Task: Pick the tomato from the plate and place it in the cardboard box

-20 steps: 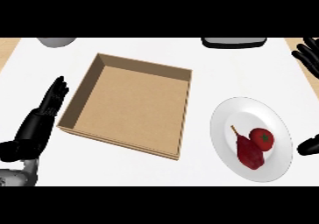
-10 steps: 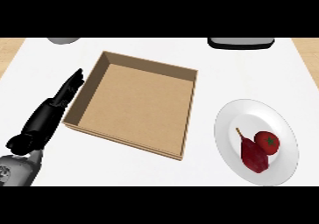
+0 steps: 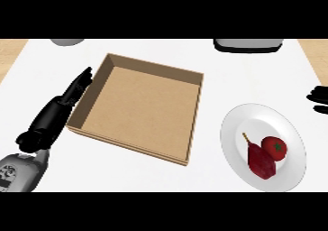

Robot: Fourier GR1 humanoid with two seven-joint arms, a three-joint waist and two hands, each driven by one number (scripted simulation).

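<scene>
Tomato (image 3: pixel 275 149) sits on the plate (image 3: pixel 241 122), touching a dark red fruit (image 3: pixel 258 161), right of the cardboard box (image 3: pixel 141 108). The right hand (image 3: pixel 322 99), barely in view at the right edge so I can't tell its fingers, looks nearer; the tomato lies below-left of it. Left hand (image 3: pixel 59 110) lies straight-fingered beside the box, holding nothing.

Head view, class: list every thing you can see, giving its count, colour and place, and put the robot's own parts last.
Box: one, brown cardboard, open, left of centre on the counter.
Plate: one, white, right of the box.
Tomato: one, red with a green stem, on the plate.
Dark red item: one, with a thin stalk, on the plate beside the tomato; what it is cannot be told.
Grey object: one, top left edge, cut off.
Dark and grey object: one, top right edge, cut off.
Counter: one, white.
Left robot hand: one, black, fingers straight, along the box's left wall.
Right robot hand: one, black, right edge, only fingers showing.
</scene>
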